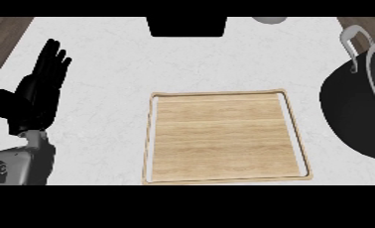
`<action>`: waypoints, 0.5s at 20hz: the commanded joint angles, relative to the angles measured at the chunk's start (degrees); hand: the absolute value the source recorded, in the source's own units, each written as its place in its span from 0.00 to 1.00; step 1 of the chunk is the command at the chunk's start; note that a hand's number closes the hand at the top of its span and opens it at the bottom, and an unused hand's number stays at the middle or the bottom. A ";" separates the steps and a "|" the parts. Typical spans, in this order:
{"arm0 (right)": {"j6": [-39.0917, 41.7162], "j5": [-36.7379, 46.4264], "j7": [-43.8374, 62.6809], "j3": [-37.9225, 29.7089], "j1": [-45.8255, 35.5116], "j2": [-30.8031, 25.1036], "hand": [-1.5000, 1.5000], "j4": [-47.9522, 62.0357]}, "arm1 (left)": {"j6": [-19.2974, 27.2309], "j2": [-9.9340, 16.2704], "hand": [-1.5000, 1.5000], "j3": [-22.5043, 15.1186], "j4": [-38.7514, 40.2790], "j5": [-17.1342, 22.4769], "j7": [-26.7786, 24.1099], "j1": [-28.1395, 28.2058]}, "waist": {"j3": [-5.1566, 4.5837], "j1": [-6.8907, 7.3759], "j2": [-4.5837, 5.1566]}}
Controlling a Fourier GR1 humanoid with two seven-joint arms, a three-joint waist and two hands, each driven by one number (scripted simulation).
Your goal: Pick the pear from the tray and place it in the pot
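The wooden tray [223, 138] is lying flat on the white marbled surface [110, 63], a little right of the middle of the head view, its near edge running close to the lower limit of the scene. Its rim is standing up as a thin pale border around a light wood floor whose grain is running left to right. No pear is showing on the tray or anywhere else in the view, so its position, long axis and heading cannot be told.

The black pot [350, 108] is sitting at the right edge, cut off by the frame, well apart from the tray's right rim. A curved grey handle [353, 43] is arching over its far side.

The left robot hand [40, 93] is resting at the left of the view, fingers straight and pointing away from the robot, holding nothing, with its grey forearm entering from the lower left corner. The right robot hand is not appearing.

A dark block [187, 26] is sitting at the far edge of the surface, with a small grey rounded object [271, 20] beside it. Brown wood is showing at both far corners.
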 commanded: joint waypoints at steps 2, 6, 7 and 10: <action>5.27 -2.27 -5.15 -1.50 1.12 -6.93 0.00 10.28 | -1.53 1.61 0.50 1.56 -1.00 0.94 1.61 -0.03 | 0.40 0.35 0.19; 5.63 -0.45 -11.70 0.78 0.16 -10.63 0.00 18.06 | -0.43 -0.92 0.50 -0.17 0.19 -1.12 -1.53 0.74 | 0.40 0.43 0.21; 7.95 0.18 -12.86 0.45 -0.65 -14.05 0.00 21.86 | -0.90 -0.36 0.50 1.40 6.19 -0.60 -4.56 -2.51 | 0.43 0.40 0.37; 9.96 -0.20 -17.70 0.43 1.27 -14.85 0.00 26.30 | 2.10 -2.11 0.50 -1.48 -2.55 -2.49 1.64 -0.74 | 0.46 0.52 0.23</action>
